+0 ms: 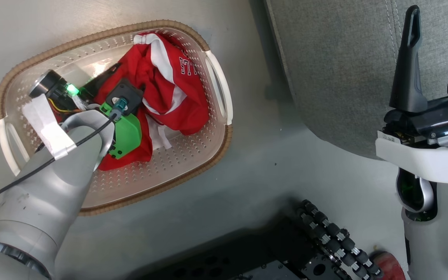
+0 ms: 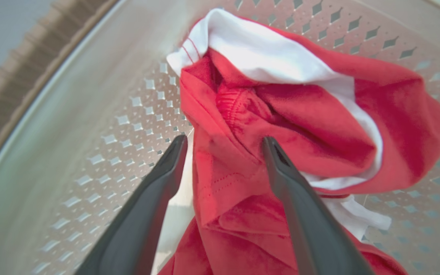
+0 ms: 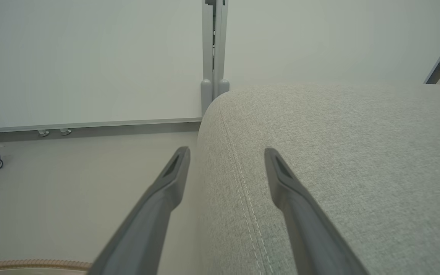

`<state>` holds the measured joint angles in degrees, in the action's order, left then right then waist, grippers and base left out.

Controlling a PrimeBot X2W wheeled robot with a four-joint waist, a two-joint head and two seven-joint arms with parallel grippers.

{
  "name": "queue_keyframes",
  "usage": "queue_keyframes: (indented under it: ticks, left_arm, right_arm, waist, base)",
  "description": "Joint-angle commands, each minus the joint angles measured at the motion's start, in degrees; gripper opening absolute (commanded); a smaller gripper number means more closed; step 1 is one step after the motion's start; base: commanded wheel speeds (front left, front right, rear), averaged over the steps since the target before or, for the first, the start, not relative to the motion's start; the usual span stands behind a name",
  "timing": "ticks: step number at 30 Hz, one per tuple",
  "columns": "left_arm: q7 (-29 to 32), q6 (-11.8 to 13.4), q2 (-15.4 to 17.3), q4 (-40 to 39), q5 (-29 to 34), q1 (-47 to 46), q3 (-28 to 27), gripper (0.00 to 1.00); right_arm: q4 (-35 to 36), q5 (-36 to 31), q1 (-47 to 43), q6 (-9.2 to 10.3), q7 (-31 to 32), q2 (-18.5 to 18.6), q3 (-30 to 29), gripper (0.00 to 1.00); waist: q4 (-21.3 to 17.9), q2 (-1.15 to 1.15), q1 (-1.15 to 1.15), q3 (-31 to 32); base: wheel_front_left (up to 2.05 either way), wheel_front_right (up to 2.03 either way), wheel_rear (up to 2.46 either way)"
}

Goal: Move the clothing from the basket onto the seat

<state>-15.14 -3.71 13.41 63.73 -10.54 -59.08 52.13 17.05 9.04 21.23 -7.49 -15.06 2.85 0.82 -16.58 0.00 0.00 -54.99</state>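
Left wrist view: left gripper spread, straddling clothing in basket; right gripper spread too, at seat edge.

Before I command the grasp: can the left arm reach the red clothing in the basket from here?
Probably yes. The left arm reaches down into the basket, its jaws open with a fold of the clothing between them and nothing in the way; closing should catch fabric.
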Motion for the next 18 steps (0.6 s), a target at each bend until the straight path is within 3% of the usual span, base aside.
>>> queue_keyframes:
  ticks: [1,9,18]
  left_arm:
    - [0.00,0.86,0.52,0.40,-0.36,-1.47,-0.26,1.00]
    - [-0.01,2.87,0.72,1.94,-0.86,-3.02,-0.96,1.00]
    - [0.00,5.02,1.31,-1.74,-2.48,-3.03,-3.38,1.00]
  right_arm:
    - [0.31,0.32,-0.03,0.00,-0.18,0.06,0.16,1.00]
    - [0.54,0.65,-0.06,0.00,-0.18,0.06,0.66,1.00]
    - [0.17,0.68,0.12,0.00,-0.18,0.06,0.74,1.00]
  waist:
    - [-0.49,0.00,0.00,-0.49]
    - [-0.95,0.00,0.00,-1.37]
    - [-0.56,0.00,0.00,-2.11]
  base:
    - [0.00,0.00,0.00]
    - [0.00,0.00,0.00]
    - [0.00,0.00,0.00]
